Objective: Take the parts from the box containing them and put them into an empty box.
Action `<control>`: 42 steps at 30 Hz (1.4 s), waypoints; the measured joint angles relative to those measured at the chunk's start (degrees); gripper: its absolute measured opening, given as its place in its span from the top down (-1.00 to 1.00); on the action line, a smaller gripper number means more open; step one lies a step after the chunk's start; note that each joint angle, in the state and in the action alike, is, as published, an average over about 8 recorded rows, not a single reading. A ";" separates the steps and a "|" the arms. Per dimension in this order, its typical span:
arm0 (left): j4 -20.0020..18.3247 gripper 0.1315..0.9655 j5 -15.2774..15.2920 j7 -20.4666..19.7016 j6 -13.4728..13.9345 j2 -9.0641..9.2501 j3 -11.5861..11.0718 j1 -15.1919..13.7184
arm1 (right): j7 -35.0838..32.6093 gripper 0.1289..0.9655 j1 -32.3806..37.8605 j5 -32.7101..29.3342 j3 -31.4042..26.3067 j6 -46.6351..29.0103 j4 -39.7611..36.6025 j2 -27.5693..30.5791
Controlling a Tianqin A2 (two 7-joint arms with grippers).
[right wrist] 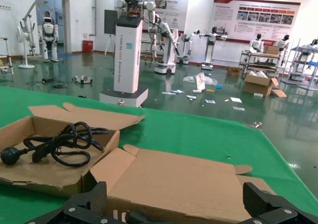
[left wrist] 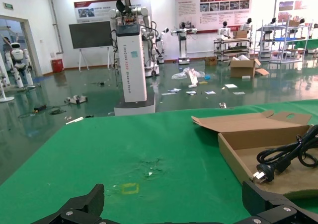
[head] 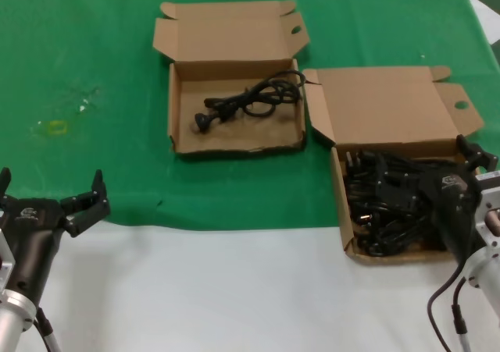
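On the green-covered surface [head: 94, 71]: two alike brown cardboard mailer boxes stand with lids folded back, near each other but apart.
Full box [head: 348, 211]: on the robot's right, close to the near edge of the green cloth; it holds a tangled heap of black power cords [head: 383, 204], plugs and loops overlapping.
Receiving box [head: 178, 110]: farther off and toward the middle; one coiled power cord [head: 250, 101] already lies in it, plug end pointing to the robot's left, so it is no longer quite empty.
Right hand [head: 473, 165]: poised over the right-hand end of the full box, above the heap; in the right wrist view its two black fingertips [right wrist: 82, 204] stand wide apart with nothing between them.
Left hand [head: 87, 200]: parked low on the robot's left near the white front of the surface, fingers spread, holding nothing.
Step in hand: as I judge it, choosing and picking the next cord from the heap.
How to do it well: aim at one bundle lying on top, at its thick coiled middle instead of a stray loop or a plug, so neighbours are not dragged along.
Approach: come straight down, clear of the box wall and the raised lid [head: 391, 94].
Lift: rise slowly and check that only one cord comes free.
Risk: the rubbery cables may snag each other or tip the light box.
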 joint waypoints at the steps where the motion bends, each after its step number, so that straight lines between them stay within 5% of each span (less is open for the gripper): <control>1: 0.00 -1.00 0.00 0.00 0.00 0.00 0.00 0.00 | 0.00 -1.00 0.00 0.00 0.00 0.00 0.00 0.00; 42: 0.00 -1.00 0.00 0.00 0.00 0.00 0.00 0.00 | 0.00 -1.00 0.00 0.00 0.00 0.00 0.00 0.00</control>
